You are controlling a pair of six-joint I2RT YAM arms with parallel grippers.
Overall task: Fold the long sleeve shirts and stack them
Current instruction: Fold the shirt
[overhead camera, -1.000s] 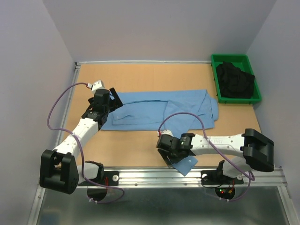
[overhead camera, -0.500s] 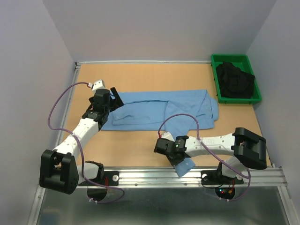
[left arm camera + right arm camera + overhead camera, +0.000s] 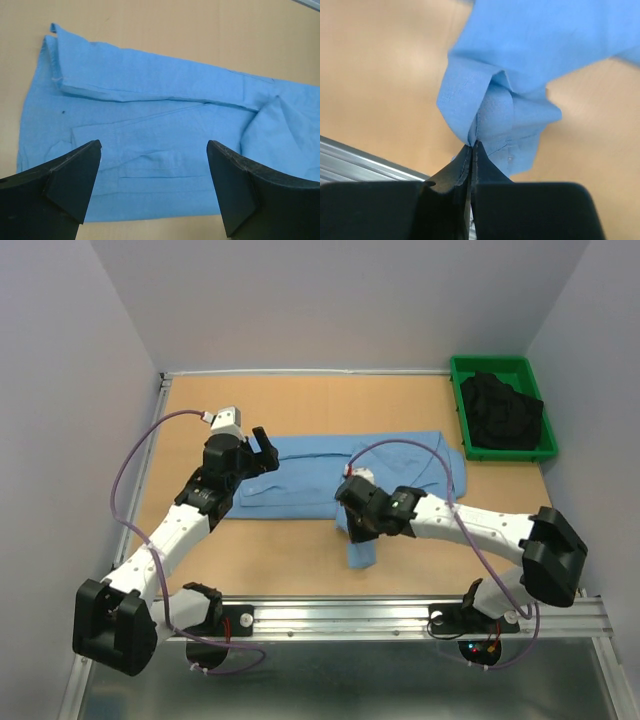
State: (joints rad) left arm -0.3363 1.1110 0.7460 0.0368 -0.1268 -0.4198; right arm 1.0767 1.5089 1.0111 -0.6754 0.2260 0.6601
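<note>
Blue shirt (image 3: 300, 478): sleeve end, probably, pinched in right end effector (image 3: 471, 145), tips hidden overhead; left end effector (image 3: 153, 147) wide.

shirt (image 3: 310, 478): thin matt cloth | table (image 3: 300, 405): matt wood | bin (image 3: 490, 362): glossy plastic

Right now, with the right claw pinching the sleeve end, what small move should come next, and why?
Probably carry the sleeve up over the shirt body and lay it flat there before opening. The right claw is shut on the sleeve end, which hangs bunched just off the shirt's near edge. The left claw hovers open over the shirt's left end, holding nothing.
</note>
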